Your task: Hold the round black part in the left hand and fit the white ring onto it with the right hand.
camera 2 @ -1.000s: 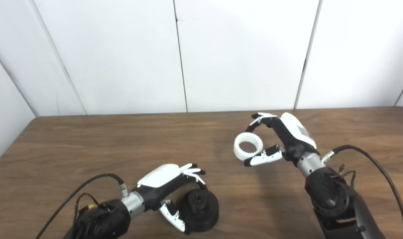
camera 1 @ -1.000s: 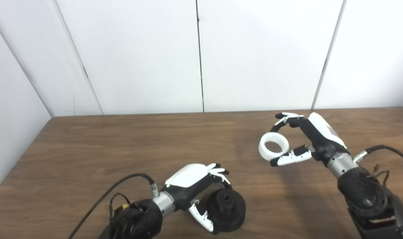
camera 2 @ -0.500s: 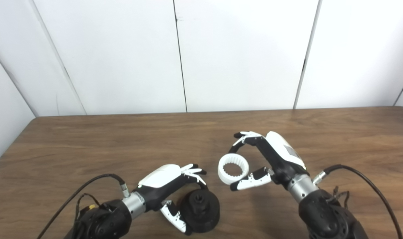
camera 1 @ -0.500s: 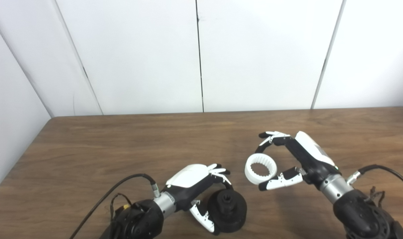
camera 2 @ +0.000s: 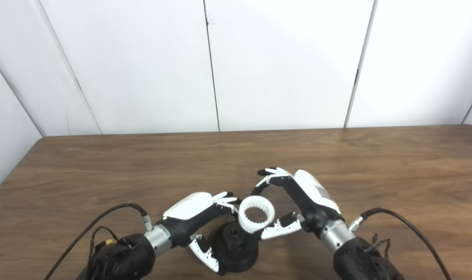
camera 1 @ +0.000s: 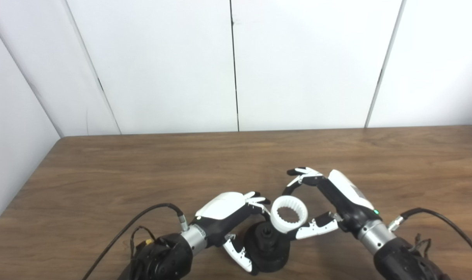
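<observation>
The round black part rests on the wooden table near the front edge, a small hole in its top. My left hand is part open around it, fingers over its far rim and thumb at its near side. The white ring, toothed on its inside, hangs in the air just above and to the right of the black part's top, overlapping its far right edge. My right hand is shut on the ring, fingers curled over its far side and thumb under its near right side. In the right eye view the ring sits above the black part.
The brown wooden table runs wide to the left and back, ending at white wall panels. Black cables trail from both wrists near the front edge.
My right hand has carried the white ring down and to the left, from the table's right side to just over the black part. The left hand and black part have stayed put.
</observation>
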### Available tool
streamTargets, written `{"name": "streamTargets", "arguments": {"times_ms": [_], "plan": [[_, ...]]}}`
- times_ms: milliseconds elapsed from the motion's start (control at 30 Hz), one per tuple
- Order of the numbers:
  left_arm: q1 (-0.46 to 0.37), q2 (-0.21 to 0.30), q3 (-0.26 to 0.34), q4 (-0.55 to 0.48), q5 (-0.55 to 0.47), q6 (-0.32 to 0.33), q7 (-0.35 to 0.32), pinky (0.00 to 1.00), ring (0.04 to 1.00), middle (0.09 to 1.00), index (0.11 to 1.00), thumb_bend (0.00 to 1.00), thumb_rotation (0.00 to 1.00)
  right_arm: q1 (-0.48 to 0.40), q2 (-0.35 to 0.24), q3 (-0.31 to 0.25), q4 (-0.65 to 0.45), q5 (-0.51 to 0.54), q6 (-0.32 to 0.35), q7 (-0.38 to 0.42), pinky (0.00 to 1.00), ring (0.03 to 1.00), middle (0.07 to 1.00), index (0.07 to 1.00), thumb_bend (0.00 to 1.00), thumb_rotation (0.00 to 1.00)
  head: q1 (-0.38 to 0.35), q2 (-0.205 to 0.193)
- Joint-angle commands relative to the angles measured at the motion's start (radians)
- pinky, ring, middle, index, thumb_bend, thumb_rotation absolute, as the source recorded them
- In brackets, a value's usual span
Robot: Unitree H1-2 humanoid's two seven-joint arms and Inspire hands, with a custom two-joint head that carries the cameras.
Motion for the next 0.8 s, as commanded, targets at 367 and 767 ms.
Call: {"name": "streamTargets", "arguments": {"times_ms": [367, 767], "plan": [[-0.038, -0.005, -0.003, 0.008, 0.013, -0.017, 0.019, 0.82, 0.994, 0.933, 0.661, 0.91, 0.12, -0.031, 0.039, 0.018, 0.002, -0.009, -0.044, -0.020, 0.87, 0.930, 0.868, 0.492, 0.52, 0.15, -0.003, 0.002], [-0.037, -0.013, 0.003, 0.036, 0.002, -0.038, 0.043, 0.82, 0.988, 0.927, 0.654, 0.92, 0.13, -0.019, 0.050, 0.058, 0.014, -0.033, -0.058, -0.021, 0.87, 0.930, 0.868, 0.493, 0.52, 0.15, 0.000, 0.001]]}}
